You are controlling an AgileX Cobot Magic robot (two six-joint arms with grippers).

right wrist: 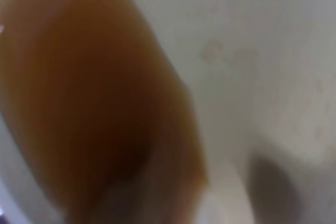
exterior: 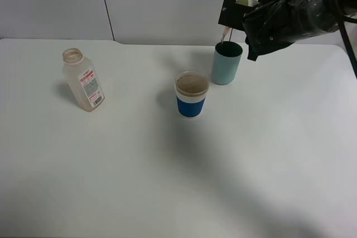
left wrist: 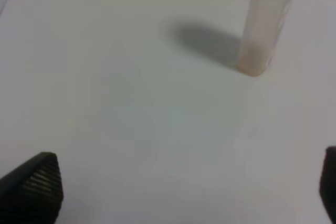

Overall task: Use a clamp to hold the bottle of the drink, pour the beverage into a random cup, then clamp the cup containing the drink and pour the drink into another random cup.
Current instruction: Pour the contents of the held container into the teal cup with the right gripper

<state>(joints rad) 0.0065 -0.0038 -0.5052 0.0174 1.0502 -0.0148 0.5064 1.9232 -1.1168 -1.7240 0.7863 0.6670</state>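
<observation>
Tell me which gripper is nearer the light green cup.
Right. The right gripper hangs just above the light green cup, tipping a cup over it. The left gripper is out of the high view, facing the bottle.

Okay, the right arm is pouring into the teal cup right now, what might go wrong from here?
1. The stream from the held cup is thin and falls near the teal cup's rim; a small drift could send it onto the table.
2. The right wrist view shows brown liquid against the tilted cup's wall, so tipping faster may surge and splash.
3. The blue cup stands close by and could be knocked.
</observation>
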